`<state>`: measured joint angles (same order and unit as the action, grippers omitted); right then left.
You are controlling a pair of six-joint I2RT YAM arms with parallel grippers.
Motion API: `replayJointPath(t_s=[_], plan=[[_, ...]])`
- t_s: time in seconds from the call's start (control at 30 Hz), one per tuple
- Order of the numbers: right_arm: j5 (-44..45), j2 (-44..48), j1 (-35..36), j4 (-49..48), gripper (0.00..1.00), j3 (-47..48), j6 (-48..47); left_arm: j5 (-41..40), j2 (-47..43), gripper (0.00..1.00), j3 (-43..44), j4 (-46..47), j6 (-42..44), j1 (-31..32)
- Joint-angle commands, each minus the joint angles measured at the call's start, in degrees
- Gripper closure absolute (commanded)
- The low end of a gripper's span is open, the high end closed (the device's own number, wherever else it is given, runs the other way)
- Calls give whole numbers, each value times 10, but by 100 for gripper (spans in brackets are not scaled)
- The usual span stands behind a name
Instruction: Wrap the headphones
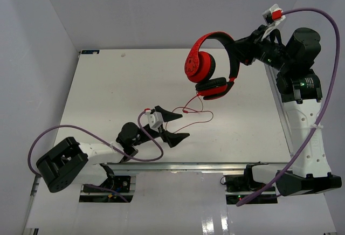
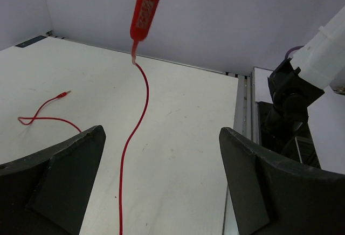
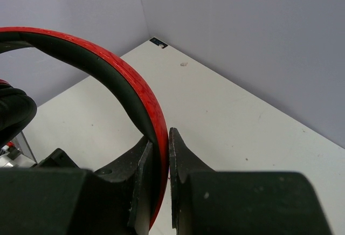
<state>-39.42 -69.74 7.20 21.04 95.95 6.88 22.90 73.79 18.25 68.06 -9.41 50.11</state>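
The red headphones [image 1: 207,65] with black cushions hang in the air at the back right of the table. My right gripper [image 1: 237,52] is shut on their headband [image 3: 137,92], which sits between the two black fingers [image 3: 180,154]. The thin red cable [image 1: 195,111] trails down from an ear cup and loops on the table. My left gripper [image 1: 178,126] is open and empty, well above the table, just left of the cable loop. In the left wrist view the cable [image 2: 135,122] runs between the fingers [image 2: 64,165] without touching them, and its plug end [image 2: 63,93] lies on the table.
The white table [image 1: 108,95] has grey walls behind and on both sides. A metal rail [image 1: 188,166] runs along the near edge. Thick purple robot cables [image 1: 97,138] arc by each arm. The right arm's base [image 2: 291,105] shows in the left wrist view.
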Motion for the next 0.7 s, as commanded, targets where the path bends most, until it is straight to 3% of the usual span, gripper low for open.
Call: replayJointPath(t_s=[0.0,0.13,0.33,0.67], plan=[[-10,3,-3,-24,92,30,28,-57,-62,2,-32,-33,-5,-2],[-13,0,-3,-27,92,24,35,-41,-40,2,-14,-25,-24,-4],[-26,0,-3,-39,92,21,64,-73,81,2,32,106,-58,-4],[-29,-1,-5,-43,92,42,78,9,265,8,153,225,-123,11]])
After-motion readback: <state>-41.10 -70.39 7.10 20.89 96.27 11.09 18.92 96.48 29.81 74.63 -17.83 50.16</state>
